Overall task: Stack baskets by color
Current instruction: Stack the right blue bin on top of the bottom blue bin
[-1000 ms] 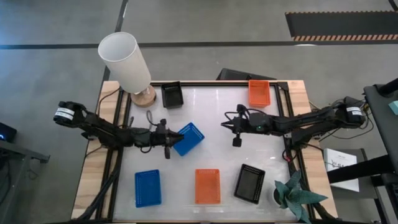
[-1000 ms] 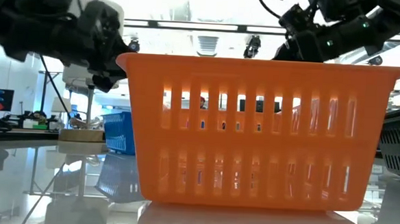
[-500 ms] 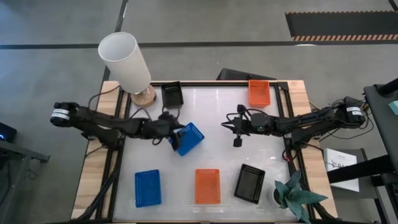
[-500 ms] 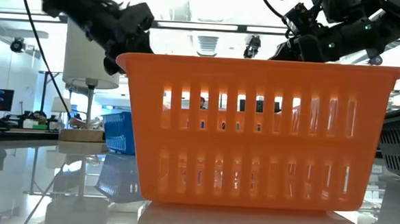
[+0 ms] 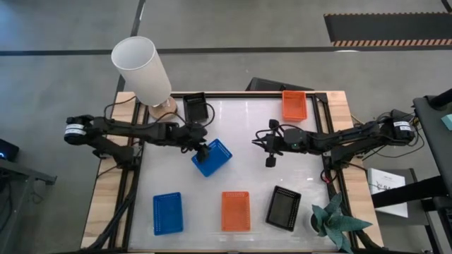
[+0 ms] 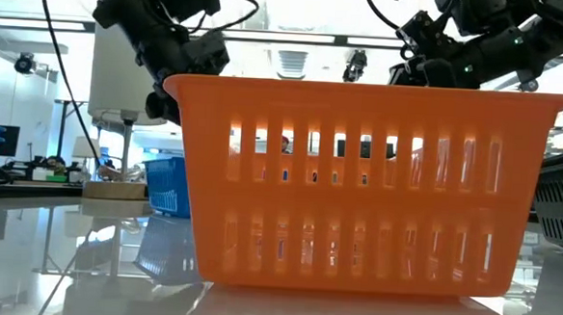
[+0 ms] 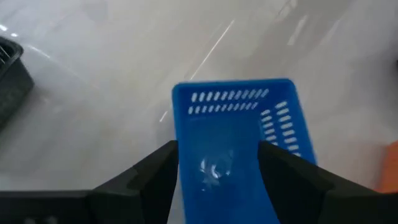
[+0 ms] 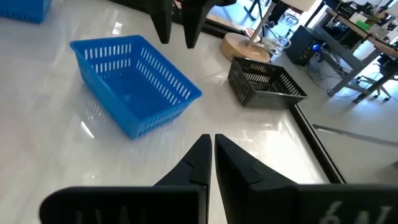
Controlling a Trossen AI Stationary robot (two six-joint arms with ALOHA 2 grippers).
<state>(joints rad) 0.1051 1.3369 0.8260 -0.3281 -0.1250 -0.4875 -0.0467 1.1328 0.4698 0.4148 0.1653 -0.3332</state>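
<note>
1. From above we see six small rectangular mesh-walled plastic baskets on the glossy white table (image 5: 247, 134): a tilted blue basket (image 5: 212, 156) mid-table, a second blue basket (image 5: 168, 212), an orange basket (image 5: 236, 211) and a black basket (image 5: 283, 208) along the near edge, a black basket by the lamp (image 5: 195, 107) and a far orange basket (image 5: 294, 105) at the back. None sits on another.
2. The left gripper (image 5: 203, 149) hangs over the tilted blue basket's back edge; its wrist view shows the fingers (image 7: 155, 180) half open, one by that basket's side wall and the other over its inside, holding nothing.
3. The right gripper (image 5: 269, 160) hovers mid-table, apart from every basket; its wrist view shows the fingers (image 8: 200, 163) pressed together and empty.
4. The table-level view is filled by the near orange basket's slotted wall, which hides most of the table.
5. The overhead view shows the tall white cylindrical lampshade (image 5: 141, 70) and the green potted plant (image 5: 335, 221).
6. We can see lettering on the right gripper in its wrist view.
</note>
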